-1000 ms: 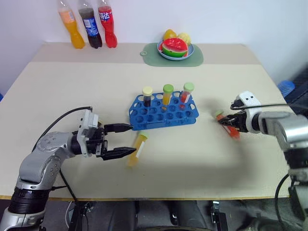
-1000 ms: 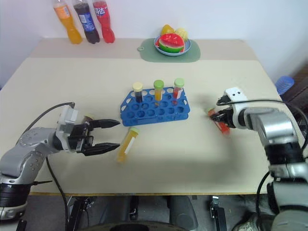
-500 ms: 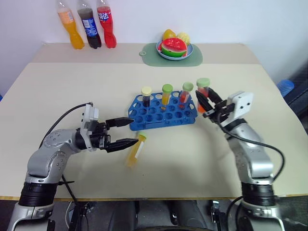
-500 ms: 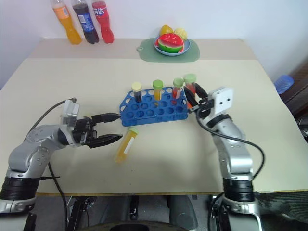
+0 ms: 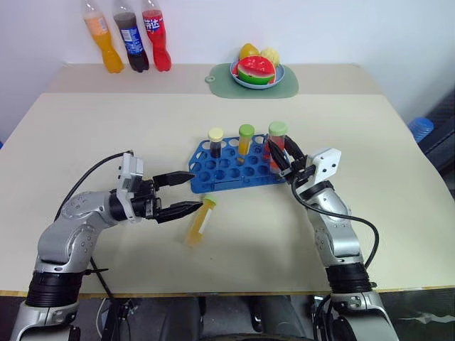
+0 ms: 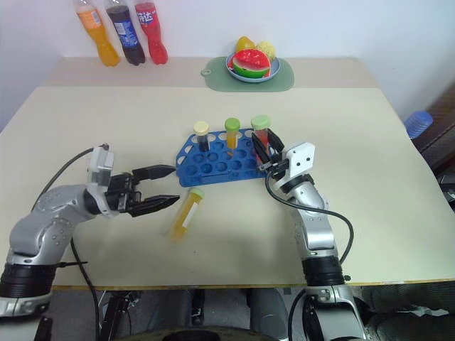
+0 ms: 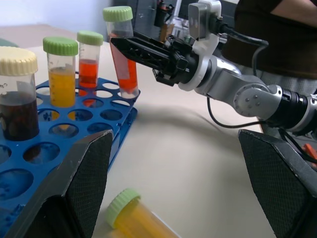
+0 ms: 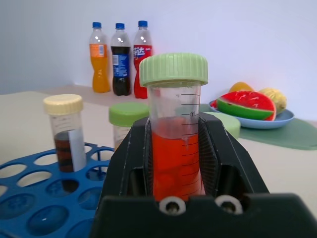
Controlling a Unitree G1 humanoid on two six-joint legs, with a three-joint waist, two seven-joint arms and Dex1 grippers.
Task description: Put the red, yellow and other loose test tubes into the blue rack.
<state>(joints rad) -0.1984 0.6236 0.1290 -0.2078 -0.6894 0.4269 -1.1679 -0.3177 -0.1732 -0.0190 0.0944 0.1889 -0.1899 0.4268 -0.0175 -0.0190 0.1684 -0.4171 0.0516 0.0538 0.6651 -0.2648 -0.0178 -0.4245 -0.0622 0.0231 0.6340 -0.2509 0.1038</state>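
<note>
The blue rack point(image 5: 234, 172) lies mid-table and holds a cream-capped dark tube point(image 5: 215, 142), a green-capped yellow tube point(image 5: 246, 139) and a red tube point(image 7: 89, 62). My right gripper point(image 5: 282, 155) is shut on another red test tube point(image 5: 276, 142) with a light green cap. It holds that tube upright at the rack's right end, its tip level with the rim. A loose yellow test tube point(image 5: 200, 221) lies on the table in front of the rack. My left gripper point(image 5: 194, 192) is open, level, just left of that tube's cap.
Three soda bottles point(image 5: 129, 39) stand at the back left. A fruit bowl point(image 5: 257, 72) sits on a green mat at the back centre. Bare tabletop point(image 5: 106, 135) spreads left and right of the rack.
My right gripper has swung in from the table's right side to the rack's right end, turning the red tube upright. The left gripper has barely shifted.
</note>
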